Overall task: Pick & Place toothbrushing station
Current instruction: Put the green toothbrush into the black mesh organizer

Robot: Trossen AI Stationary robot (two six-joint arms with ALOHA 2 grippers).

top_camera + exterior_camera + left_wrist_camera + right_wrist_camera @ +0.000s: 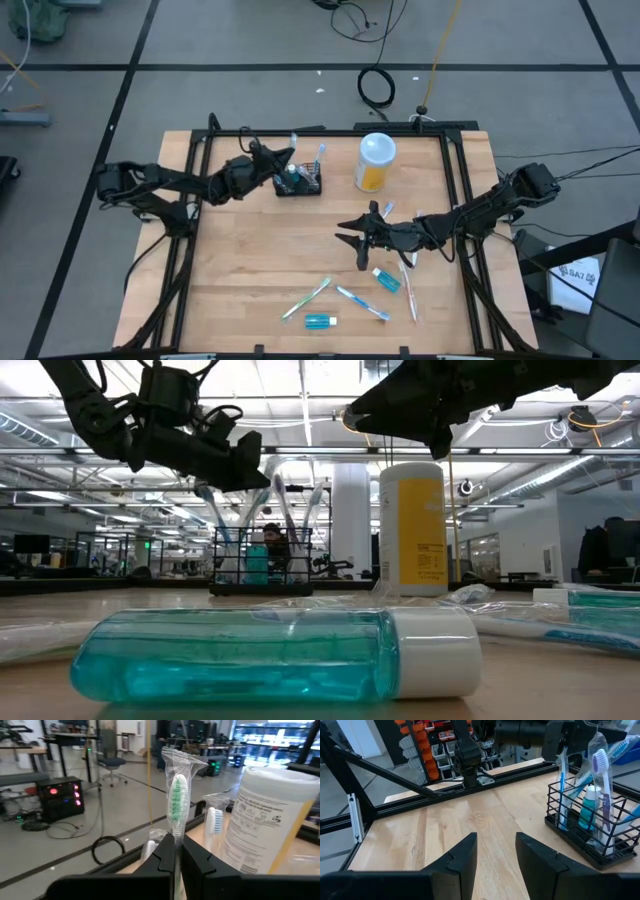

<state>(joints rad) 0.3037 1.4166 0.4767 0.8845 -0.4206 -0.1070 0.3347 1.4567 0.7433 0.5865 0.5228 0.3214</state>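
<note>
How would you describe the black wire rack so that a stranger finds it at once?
On the wooden table, look toward the far edge, beside the tall white-lidded container. The toothbrushing station is the low black wire rack there. Alone among its neighbours, it holds wrapped toothbrushes standing upright.

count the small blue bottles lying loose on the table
2. One blue bottle lies beside the green toothbrush; the other lies by the white toothbrush. A third stands in the rack.
</note>
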